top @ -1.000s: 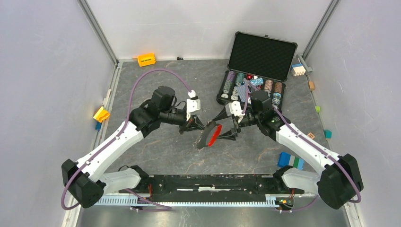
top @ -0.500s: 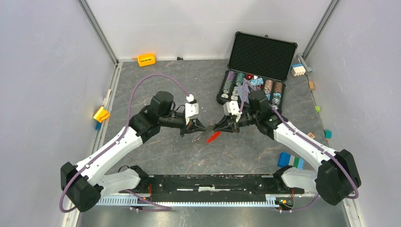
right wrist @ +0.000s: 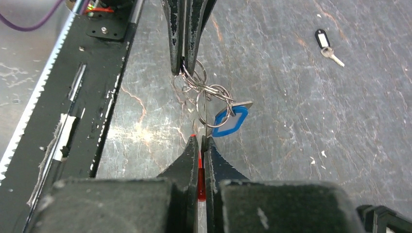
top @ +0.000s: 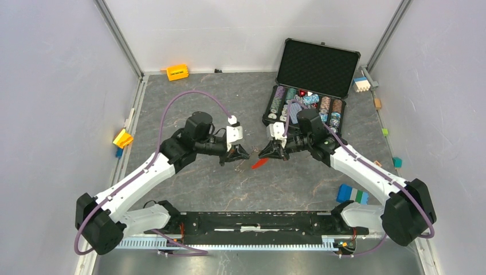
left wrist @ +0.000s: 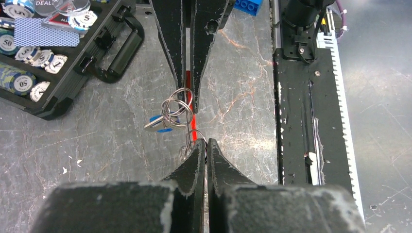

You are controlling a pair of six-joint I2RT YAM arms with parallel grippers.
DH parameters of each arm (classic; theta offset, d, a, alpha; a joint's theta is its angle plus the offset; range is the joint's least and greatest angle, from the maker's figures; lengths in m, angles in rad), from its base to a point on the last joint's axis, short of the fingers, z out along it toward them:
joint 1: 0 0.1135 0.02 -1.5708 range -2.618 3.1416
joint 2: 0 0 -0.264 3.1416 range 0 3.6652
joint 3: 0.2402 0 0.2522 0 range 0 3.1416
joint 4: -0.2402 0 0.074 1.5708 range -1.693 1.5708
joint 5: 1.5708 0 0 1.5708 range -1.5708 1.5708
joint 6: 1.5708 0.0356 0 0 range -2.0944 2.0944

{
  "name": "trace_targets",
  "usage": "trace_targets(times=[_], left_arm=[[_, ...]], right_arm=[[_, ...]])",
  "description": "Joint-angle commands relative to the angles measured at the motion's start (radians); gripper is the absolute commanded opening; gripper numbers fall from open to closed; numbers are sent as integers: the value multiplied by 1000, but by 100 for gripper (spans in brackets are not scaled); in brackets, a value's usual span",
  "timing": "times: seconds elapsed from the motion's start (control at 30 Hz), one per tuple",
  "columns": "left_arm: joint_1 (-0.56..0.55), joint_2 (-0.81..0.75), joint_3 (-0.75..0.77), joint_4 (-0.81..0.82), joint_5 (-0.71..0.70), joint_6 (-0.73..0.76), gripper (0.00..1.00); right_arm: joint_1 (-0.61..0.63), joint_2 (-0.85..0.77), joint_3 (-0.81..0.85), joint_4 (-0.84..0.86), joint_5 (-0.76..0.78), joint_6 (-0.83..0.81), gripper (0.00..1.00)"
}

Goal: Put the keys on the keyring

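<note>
Left gripper [top: 238, 153]: clenched, fingertips pinching one of the silver rings of the keyring [right wrist: 199, 87]; sits just left of frame centre in the top view, pointing right.
Right gripper [top: 265, 153]: clenched on the red fob [top: 259, 164], which shows as a thin red strip between its fingers in the right wrist view; sits just right of centre, pointing left.
Gripper spacing: tips face each other, near but apart, with the ring cluster strung between them.
Keyring, location: held off the table [top: 200, 183] between the two grippers at mid-frame; the red fob hangs down-left from the right gripper.
Keyring, appearance: several thin silver wire rings, interlinked and overlapping in a loose bunch; the fob is bright red, narrow and elongated.
Key with blue tag [right wrist: 229, 121]: hangs from the ring cluster, to its right in the right wrist view; the tag is a blue six-sided frame with a pale centre, and a bit of silver metal shows at its upper corner.
Loose key [right wrist: 329, 48]: small, silver, with a black-framed white tag; lies flat on the table in the upper right of the right wrist view, well apart from the grippers.
Poker chip case [top: 317, 67]: open, upper right of the top view, behind the right gripper.
Orange block [top: 177, 72]: far edge of the table, upper left.
</note>
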Motion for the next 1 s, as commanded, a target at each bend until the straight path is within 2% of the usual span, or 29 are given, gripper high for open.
trace_targets(times=[0.0,0.13,0.33,0.47,0.53,0.67,0.8,0.83,0.9,0.97], left_arm=[[-4,26,45,36,-19,23,3],[-5,36,54,36,-44,28,3],[-5,25,25,83,-73,22,13],[-5,24,18,101,-97,17,14],[-6,26,18,102,-100,17,12],[-5,24,10,108,-101,23,2],[-5,1,-5,102,-102,42,2],[-5,-5,-5,94,-102,43,2],[-5,-11,3,75,-102,35,2],[-5,-10,15,64,-119,11,2]], right_arm=[[15,12,45,-26,78,-51,0],[25,18,48,-45,91,-74,0],[26,15,49,-69,97,-102,0],[27,16,49,-73,83,-105,0],[27,17,49,-75,80,-106,0],[27,20,49,-79,75,-110,0],[27,26,51,-80,89,-106,1],[27,31,56,-83,91,-103,8],[26,39,71,-102,92,-109,32],[26,38,86,-121,94,-116,44]])
